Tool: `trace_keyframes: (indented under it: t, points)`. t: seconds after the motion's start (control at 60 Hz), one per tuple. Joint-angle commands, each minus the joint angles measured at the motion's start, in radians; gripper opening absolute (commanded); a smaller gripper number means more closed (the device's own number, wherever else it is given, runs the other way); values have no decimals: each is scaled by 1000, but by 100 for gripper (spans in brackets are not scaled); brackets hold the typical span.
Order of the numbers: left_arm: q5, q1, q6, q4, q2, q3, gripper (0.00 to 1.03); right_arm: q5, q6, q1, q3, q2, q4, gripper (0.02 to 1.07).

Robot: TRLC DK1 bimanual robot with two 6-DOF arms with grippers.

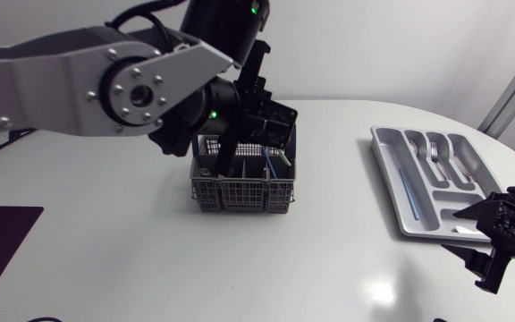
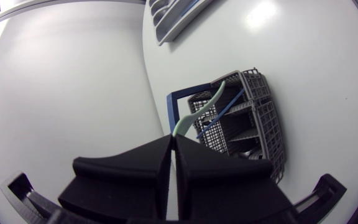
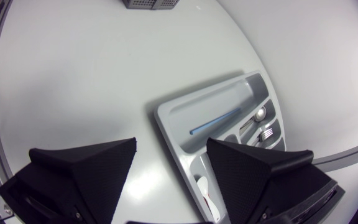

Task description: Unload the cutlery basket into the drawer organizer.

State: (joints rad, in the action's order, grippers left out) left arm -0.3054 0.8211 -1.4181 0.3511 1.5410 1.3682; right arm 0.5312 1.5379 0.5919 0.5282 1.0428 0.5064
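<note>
Two claws in play: the left claw (image 2: 173, 143) is pinched closed, and the tip of a pale green utensil (image 2: 197, 107) seems caught between its fingers, so I read it as gripping that. The utensil curves from the fingers down into the grey basket (image 2: 263, 118), next to a thin blue stick (image 2: 221, 113) leaning in the same compartment. It looks like light plastic, maybe a bit bendy given the curve, with a smooth, likely slippery handle. A hold near the very end could let it swing or slip, so a grip lower on the handle would be firmer if there is room. The basket is wire mesh with dividers, so the far end could snag on them; a straight lift should clear it. The basket stands mid-bench (image 1: 105, 250), well away from any edge, with open surface all round. The organizer tray (image 3: 185, 118) lies well apart on the robot's right, near the bench's curved edge, already holding a blue piece in the long slot plus forks (image 1: 436, 152) and a spoon. The right claw (image 3: 170, 146) hangs wide open, holding nothing, over the tray's near end, and may crowd the drop-off.
</note>
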Motion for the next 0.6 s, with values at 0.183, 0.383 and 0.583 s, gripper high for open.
trace_keyframes:
  t: [0.183,0.383,0.583]
  points:
    - [23,66,283,175,-64,104,3,39,-280,-165,26,-181,46,87]
    - [80,93,550,256,-10,149,3,18,-541,-380,21,-283,35,87]
    - [135,102,769,305,77,170,3,-135,-774,-661,-2,-323,-52,86]
